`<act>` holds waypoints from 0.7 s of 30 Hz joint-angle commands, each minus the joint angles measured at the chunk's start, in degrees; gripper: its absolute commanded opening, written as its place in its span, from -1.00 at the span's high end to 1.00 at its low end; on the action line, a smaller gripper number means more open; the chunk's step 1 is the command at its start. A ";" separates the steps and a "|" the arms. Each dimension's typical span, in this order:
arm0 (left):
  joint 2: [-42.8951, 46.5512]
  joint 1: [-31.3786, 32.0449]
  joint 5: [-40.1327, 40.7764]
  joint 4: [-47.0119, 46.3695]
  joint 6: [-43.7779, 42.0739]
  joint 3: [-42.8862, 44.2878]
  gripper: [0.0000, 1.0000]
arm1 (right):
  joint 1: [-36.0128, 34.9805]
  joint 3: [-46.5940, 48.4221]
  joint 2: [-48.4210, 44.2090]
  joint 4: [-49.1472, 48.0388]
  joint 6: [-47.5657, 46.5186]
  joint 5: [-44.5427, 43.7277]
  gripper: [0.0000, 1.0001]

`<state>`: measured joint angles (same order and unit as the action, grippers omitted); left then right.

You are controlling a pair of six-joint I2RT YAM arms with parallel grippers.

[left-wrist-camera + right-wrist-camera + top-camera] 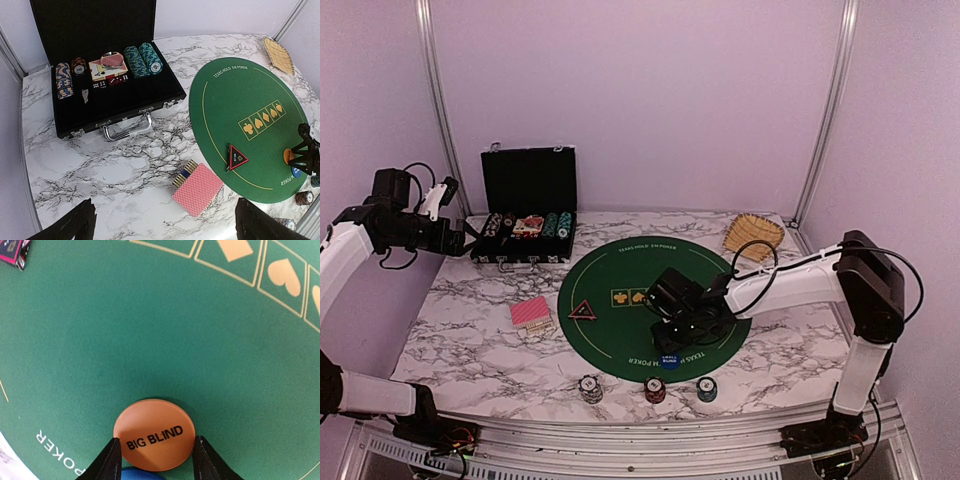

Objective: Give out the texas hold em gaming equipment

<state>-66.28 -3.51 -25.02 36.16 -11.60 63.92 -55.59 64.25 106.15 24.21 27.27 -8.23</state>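
- I count 3 chip stacks on tabletop [470,340]: 1 blk-white stack [590,388], 1 red stack [655,390], 1 teal stack [707,388]
- round buttons, 2: 1 orange button [154,435], 1 blue button [670,360]
- triangle marker [584,311]: 1
- red-backed card deck [531,312]: 1
- green mat [620,265]: 1
- blk case [528,180]: 1
- wicker basket [753,235]: 1
- my claws, 2: left claw [165,210], right claw [156,444]

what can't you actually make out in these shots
- Blue button: right wrist view, mostly cut off by the bottom edge.
- Right end effector: fingers flank the orange button; contact unclear.
- Chips in the black case: markings too small in both wider views.
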 commanded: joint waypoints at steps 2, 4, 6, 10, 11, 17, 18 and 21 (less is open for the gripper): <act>0.94 -0.20 -2.15 1.45 -0.26 1.76 -0.98 | 1.57 1.24 1.72 0.03 -0.06 -1.45 0.10; 0.69 -0.27 -2.04 1.43 -0.25 1.93 -0.98 | 2.47 2.44 2.31 0.20 -0.89 -2.53 0.12; 0.46 -0.24 -1.79 1.48 -0.10 2.16 -0.98 | 3.50 4.00 3.14 0.38 -1.90 -3.57 0.14; 0.38 -0.27 -1.17 1.86 -0.29 2.51 -0.98 | 5.25 7.13 5.31 0.88 -3.84 -4.68 0.13; 0.48 -0.22 -0.98 1.96 -0.49 2.52 -0.98 | 5.48 7.89 5.72 0.92 -4.21 -4.65 0.05; 1.19 -0.21 -0.19 2.82 -1.82 2.37 -0.98 | 4.41 6.07 1.47 -0.12 -3.74 -3.18 -0.29; 1.24 -0.22 -0.14 2.82 -1.88 2.27 -0.98 | 3.93 5.12 0.45 -0.27 -3.28 -3.16 -0.30; 0.99 -0.26 -0.15 2.87 -1.94 2.27 -0.98 | 2.07 2.34 -2.11 -0.91 -1.71 -2.79 -0.40</act>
<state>-66.24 -3.51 -25.41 37.50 -12.49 64.93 -51.27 68.88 108.79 24.05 23.99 -11.22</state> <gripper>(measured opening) 0.989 0.677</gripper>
